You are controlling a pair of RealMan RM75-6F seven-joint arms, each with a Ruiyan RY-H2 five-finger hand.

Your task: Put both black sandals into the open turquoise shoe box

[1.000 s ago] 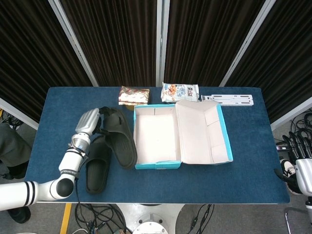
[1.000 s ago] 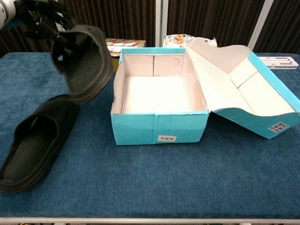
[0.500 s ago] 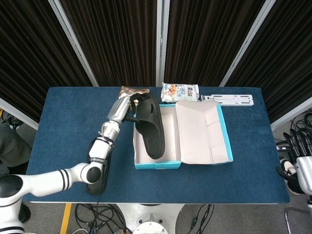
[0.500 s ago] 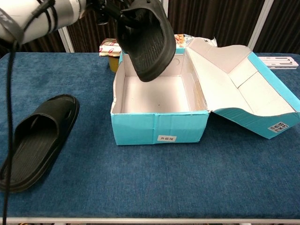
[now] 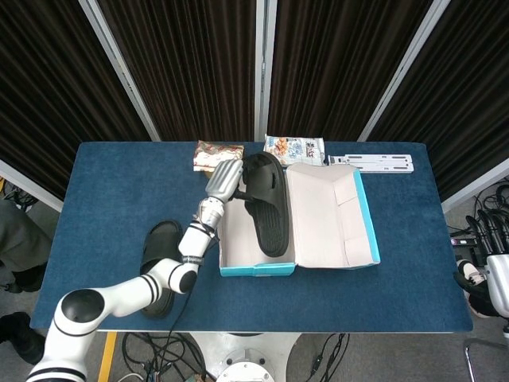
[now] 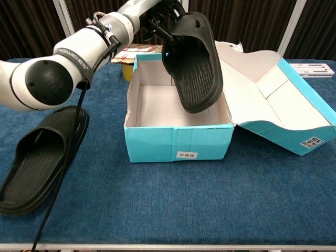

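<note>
While I look down from the head view, my left hand (image 5: pixel 225 180) grips one sandal (image 5: pixel 266 205) above the box (image 5: pixel 258 269); the other sandal (image 5: pixel 158 247) lies on the table (image 5: pixel 111 191) left of the box. From the chest view, the gripped sandal (image 6: pixel 193 62) hangs tilted, sole outward, over the box (image 6: pixel 178 140). My right hand is visible at the far right edge of the head view.

Our left arm reaches forward across the table from the near-left, forearm raised, its left hand (image 5: pixel 225 180) gripping a black sandal (image 5: pixel 267 204) at one end, sole tilted toward our chest camera. Our right hand (image 5: pixel 491 263) hangs at the far right edge of the head view, fingers pointing upward, holding nothing.
</note>
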